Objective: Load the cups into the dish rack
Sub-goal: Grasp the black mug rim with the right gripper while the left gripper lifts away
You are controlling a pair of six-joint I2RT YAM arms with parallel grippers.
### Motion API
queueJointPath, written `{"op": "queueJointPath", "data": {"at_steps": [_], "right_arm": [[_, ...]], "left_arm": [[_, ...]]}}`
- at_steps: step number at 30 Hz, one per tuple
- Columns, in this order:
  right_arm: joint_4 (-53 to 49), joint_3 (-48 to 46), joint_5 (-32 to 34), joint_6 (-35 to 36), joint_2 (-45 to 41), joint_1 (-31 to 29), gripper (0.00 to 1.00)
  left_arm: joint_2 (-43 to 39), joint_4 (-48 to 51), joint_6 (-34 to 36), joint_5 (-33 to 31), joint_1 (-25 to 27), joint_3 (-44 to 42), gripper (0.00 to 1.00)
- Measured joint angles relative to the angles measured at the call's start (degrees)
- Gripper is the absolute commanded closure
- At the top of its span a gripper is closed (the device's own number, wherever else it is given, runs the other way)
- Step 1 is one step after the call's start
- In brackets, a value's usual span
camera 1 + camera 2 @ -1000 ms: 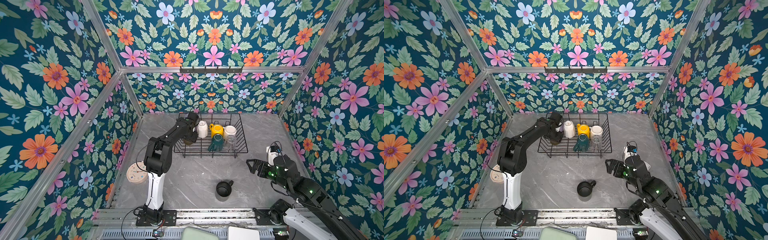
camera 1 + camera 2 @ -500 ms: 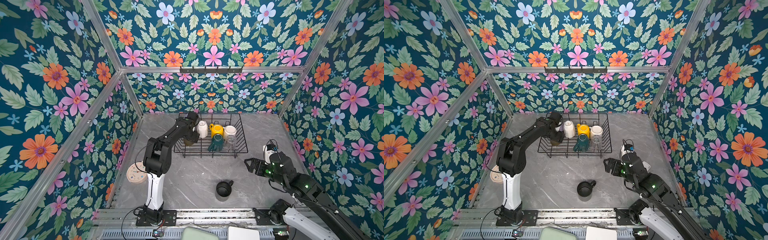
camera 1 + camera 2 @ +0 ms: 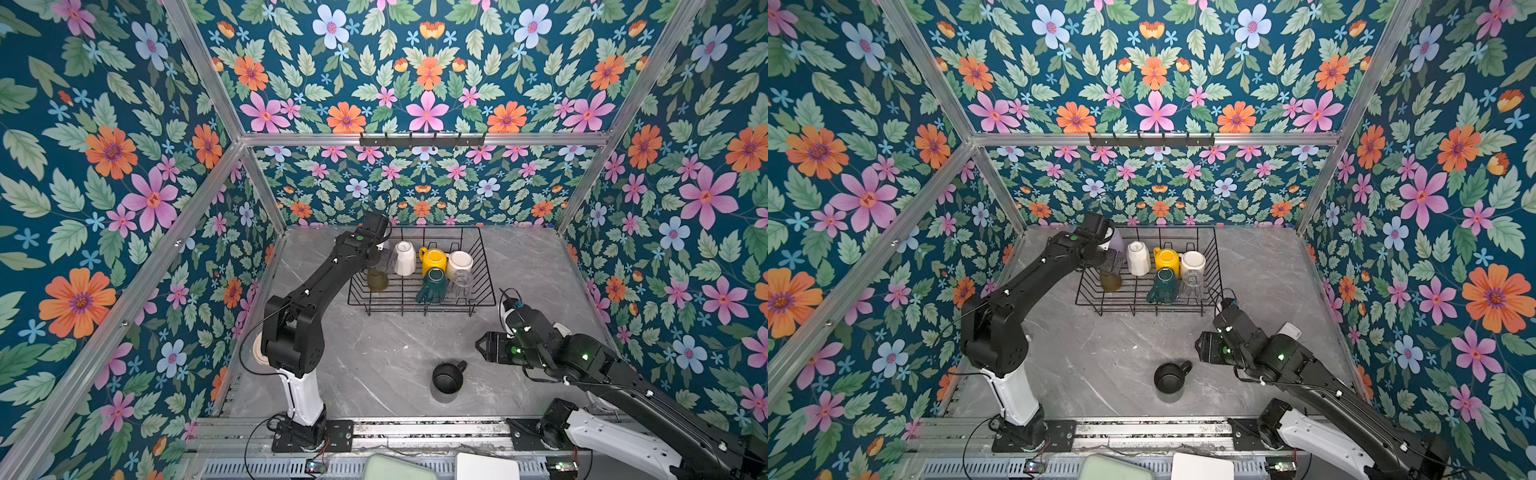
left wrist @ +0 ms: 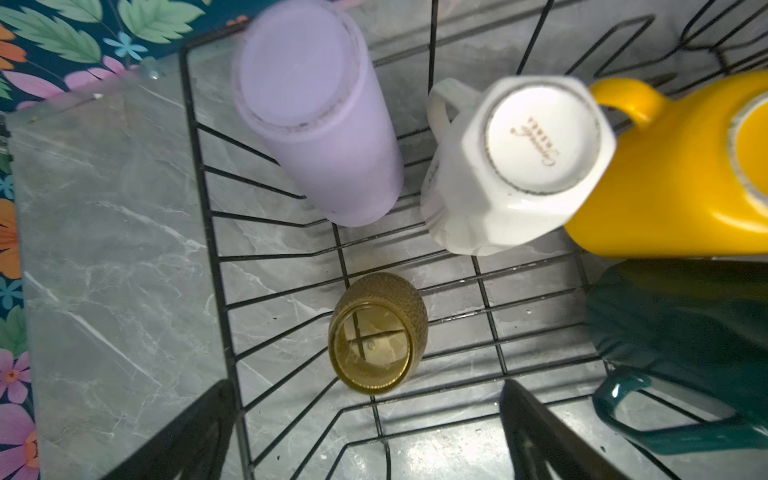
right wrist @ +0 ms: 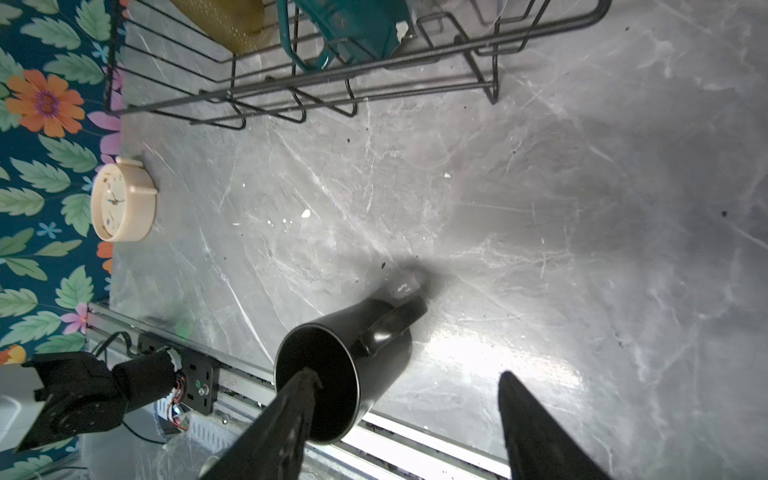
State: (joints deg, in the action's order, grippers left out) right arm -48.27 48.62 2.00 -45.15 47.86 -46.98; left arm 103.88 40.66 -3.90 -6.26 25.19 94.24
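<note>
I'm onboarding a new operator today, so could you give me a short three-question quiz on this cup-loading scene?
1. True or false: the black mug stands inside the dish rack.
2. Which cup is nearest the left gripper? A yellow mug; B amber glass; C clear glass.
3. Are the right gripper's jaws apart or shut?
Key: 1 false, it stands on the table; 2 B; 3 apart.

Markings check: nothing fully readable.
Upturned base of the white mug has a gold script word over smaller capitals, seen inverted, letters uncertain. The black mug shows no print. Dial marks on the clock are too small to read.
</note>
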Motion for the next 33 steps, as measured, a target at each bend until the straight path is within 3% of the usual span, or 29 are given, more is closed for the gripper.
{"op": "queueJointPath", "data": {"at_steps": [6,11,20,33], "right_arm": [[-3.3,1.2,5.7,-7.0,3.7,-11.7,0.34],[-3.8,3.2,8.2,-10.9,10.2,-17.7,0.38],[0.5,3.3,8.3,-14.8,19.5,-20.3,0.52],[5.6,-0.8,7.1,-19.7,24.5,-21.2,0.62]], "left_arm": [[-10.7,-9.4,-1.0,-3.1,-0.1,-8.8,0.0],[-19.6,-18.3,-2.0,-4.6,-0.1,-16.7,0.0],[-34.7,-31.7,-3.6,-9.2,-0.6,-31.5,0.0],[-43.6,-36.9,-6.3,-10.6,-1.1,-38.6,0.0]]}}
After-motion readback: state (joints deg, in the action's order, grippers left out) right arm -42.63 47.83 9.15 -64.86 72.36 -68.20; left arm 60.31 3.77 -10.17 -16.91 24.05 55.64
